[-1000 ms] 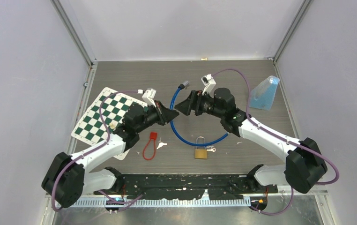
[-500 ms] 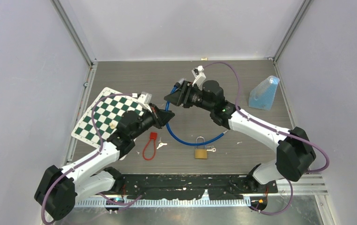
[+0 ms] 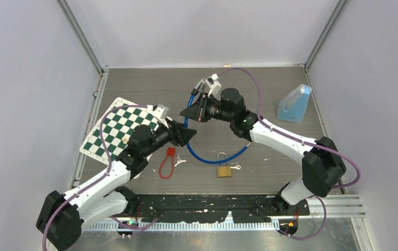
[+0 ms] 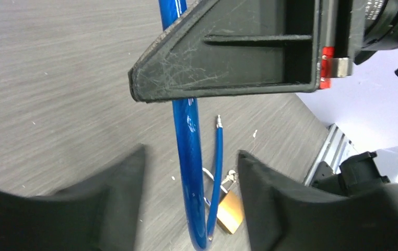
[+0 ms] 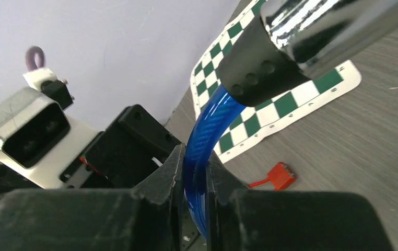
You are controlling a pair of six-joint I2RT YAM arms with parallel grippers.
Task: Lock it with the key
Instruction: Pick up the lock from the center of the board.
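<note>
A brass padlock point(image 3: 224, 170) lies on the table near the front, with a small silver key point(image 3: 234, 167) at its right side. A blue cable point(image 3: 201, 154) passes over its shackle and curves up to a metal end point(image 5: 322, 23). My right gripper point(image 5: 194, 175) is shut on this cable just below its black collar. My left gripper point(image 4: 189, 175) is open, and the cable point(image 4: 186, 157) runs between its fingers without touching them. The two grippers are close together above the table's middle, the right gripper point(image 3: 187, 112) behind the left gripper point(image 3: 190, 136).
A green-and-white chessboard mat point(image 3: 117, 128) lies at the left. In front of it lies a red cable loop with a red tag point(image 3: 170, 152) and a small key point(image 3: 179, 162). A blue translucent pyramid point(image 3: 294, 104) stands at the right, by the wall.
My left gripper opened and let go of the blue cable. My right gripper moved left and back, then shut on the cable near its metal end.
</note>
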